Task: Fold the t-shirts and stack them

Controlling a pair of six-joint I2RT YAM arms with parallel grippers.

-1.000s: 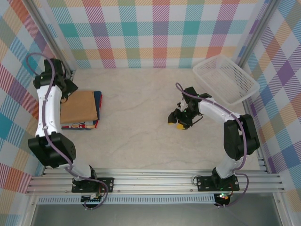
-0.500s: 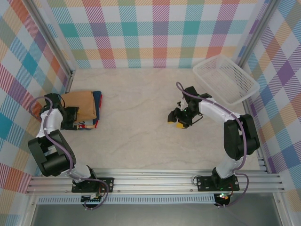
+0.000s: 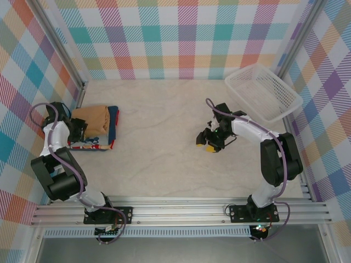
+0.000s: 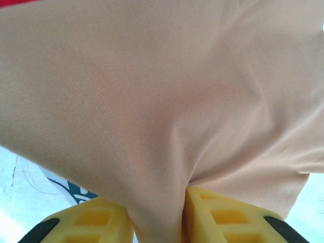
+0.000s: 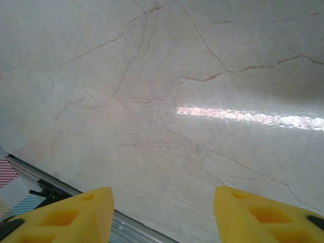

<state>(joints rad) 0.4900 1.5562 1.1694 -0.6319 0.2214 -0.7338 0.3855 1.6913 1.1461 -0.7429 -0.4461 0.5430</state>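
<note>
Pinch seen on the left side: left gripper [image 4: 159, 223] is closed narrow on a ridge of the tan-orange t-shirt [image 3: 94, 119], with cloth drawn up tight between the yellow fingers [image 4: 223, 218]. The shirt is laid on top of the navy t-shirt [image 3: 113, 117], folded, at the far left of the table [image 3: 159, 131], just beside the wall. Its left end looks rumpled where it is gripped. Right gripper [image 3: 211, 143] is held wide with nothing in it, low over bare table, well apart from the stack. The basket [image 3: 274, 107] is parked at the back right.

Risks judged from here:
- How many layers are pinched cannot be told. If only the top layer is caught, the fold would be opened by any lift or pull.
- The navy shirt could be dragged along by cloth-on-cloth friction, and the stack skewed or pushed into the wall.
- The stack is not pinned by anything; no hold-down can be expected from the right arm at that range.
- A thin ridge of soft cotton could be lost mid-move, and the shirt dropped crumpled.
</note>
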